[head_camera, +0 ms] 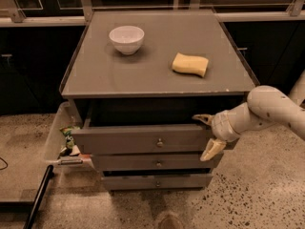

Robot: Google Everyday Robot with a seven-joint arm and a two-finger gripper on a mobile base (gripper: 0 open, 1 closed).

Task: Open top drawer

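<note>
The top drawer point(138, 138) is sitting pulled partly out of the grey cabinet point(157, 78), directly beneath the cabinet's top. We are holding the gripper point(201, 137) at the cabinet's front right, claw released, its fingers spreading over the drawer front's right end.

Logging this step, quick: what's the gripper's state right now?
Gripper: open, fingers spread above and below the right end of the top drawer front; the drawer stands partway out. Contact cannot be told.
</note>
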